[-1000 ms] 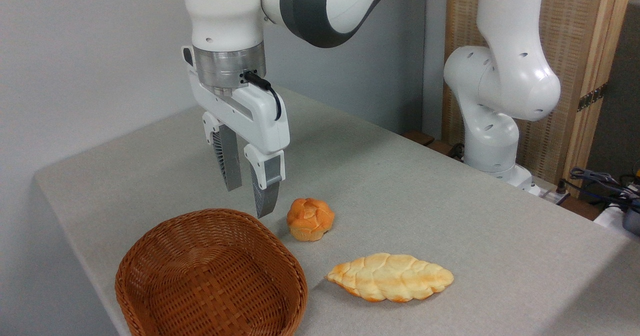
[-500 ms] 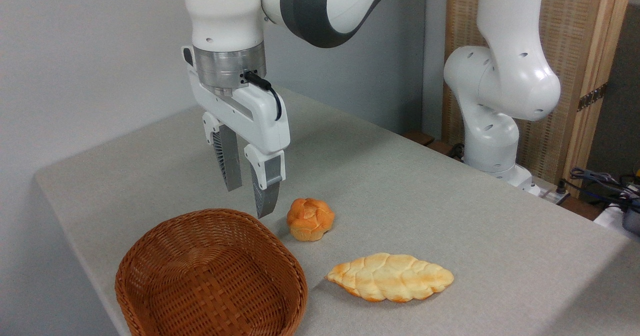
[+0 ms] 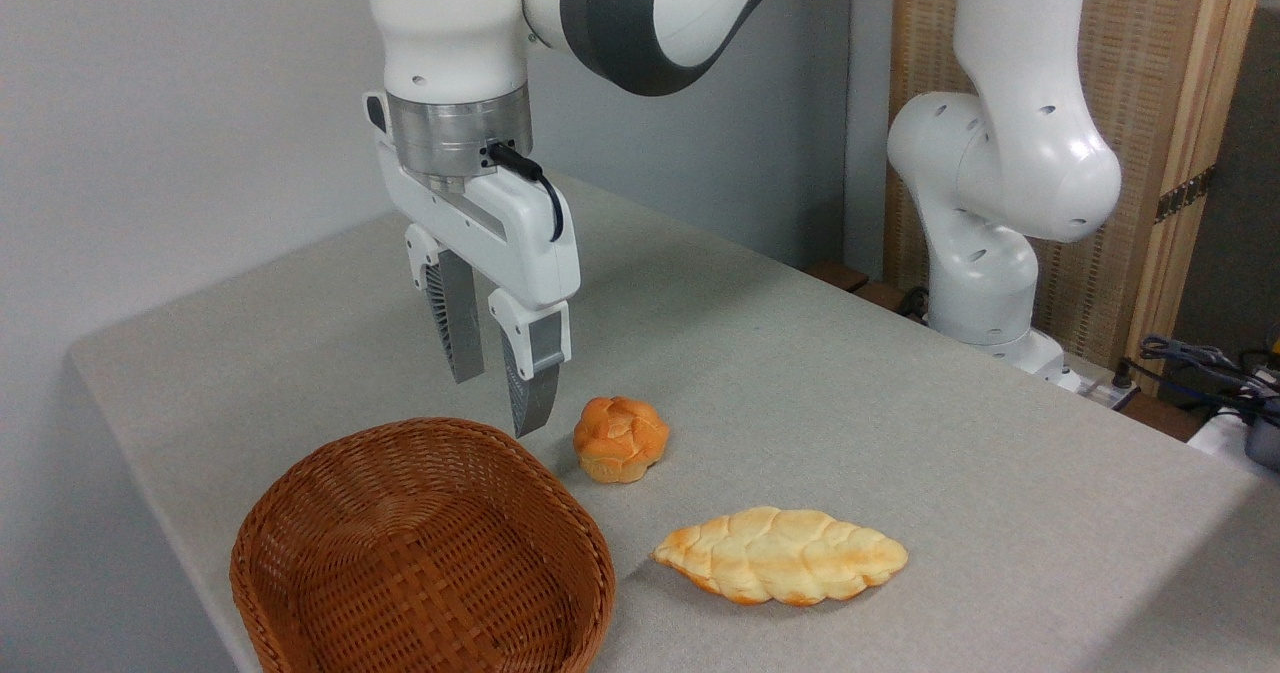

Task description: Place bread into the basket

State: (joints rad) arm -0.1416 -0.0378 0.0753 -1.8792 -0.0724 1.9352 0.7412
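White two-finger gripper (image 3: 497, 403) with grey ribbed fingers (image 3: 452, 325), hung point-down from the white Panda arm (image 3: 450, 33) above the grey cloth-covered table (image 3: 850, 403); jaws fully open, nothing between them, tips clear of the surface and hovering just past the far rim of the brown woven wicker basket (image 3: 420, 553). At about 3 o'clock from the fingertips, just beside the nearer finger but apart from it: small round knotted bun (image 3: 620, 438), orange-golden on top and paler below, resting on the cloth near the basket's rim at roughly 1 o'clock from the basket's centre, not touching the wicker as far as can be told. Basket interior visible and holding nothing. Farther out, at about 4 o'clock from the bun and well apart from the gripper: long flat leaf-shaped braided loaf (image 3: 782, 555), pale gold, lying on the table and no part of the task. Arm base (image 3: 990, 253) at the far right edge of the table, beside a slatted wooden panel (image 3: 1150, 73). Progress, judged from this layout: none of the task completed. Bun not yet gripped, not yet lifted, not yet in the basket. Remaining, by estimate: a short sideways shift to centre the open jaws over the bun, descent, closure, lift, a brief carry toward 8 o'clock over the rim, release.
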